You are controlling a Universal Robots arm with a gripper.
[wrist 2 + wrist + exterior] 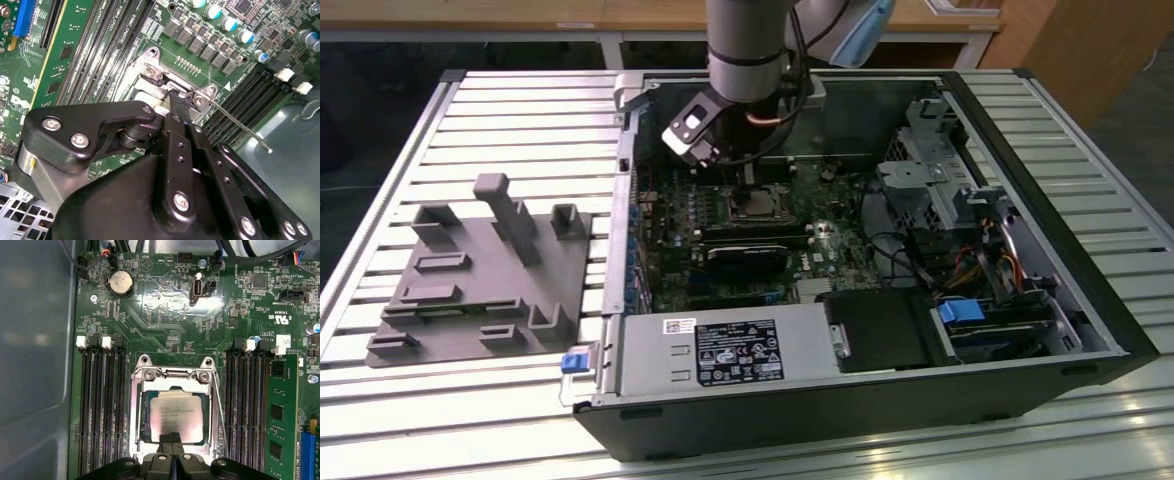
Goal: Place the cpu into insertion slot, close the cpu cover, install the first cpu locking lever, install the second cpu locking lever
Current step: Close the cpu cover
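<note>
Black jointed links of the hand [180, 102] crowd the foreground in both wrist views. Its two fingers are pressed together into one narrow tip with nothing between them. In the first wrist view that tip [171, 437] sits at the edge of the cpu cover [136, 410]; whether it touches the metal I cannot tell.

The cpu [176, 412] lies flat in the insertion slot [144, 415], its silver-grey top showing through the cover's square window. The cover appears to be down over the chip. A thin wire locking lever [219, 410] runs along one side of the socket. In the second wrist view this lever [235, 122] stands out at a slant from the socket's corner, its bent end hanging free above the memory slots [240, 95], so it is not latched. Long black memory slots [102, 410] flank the socket on both sides, and a coin battery [121, 283] sits farther off on the green board.

In the exterior view the arm reaches down into the open computer case [854, 420] from 12 o'clock, with the hand [747, 178] just above the cpu [754, 205]. A grey power supply [720, 350] lies at 6 o'clock from the socket. A grey moulded fixture [480, 270] rests on the slatted bench [400, 130] at 9 o'clock from the case.
</note>
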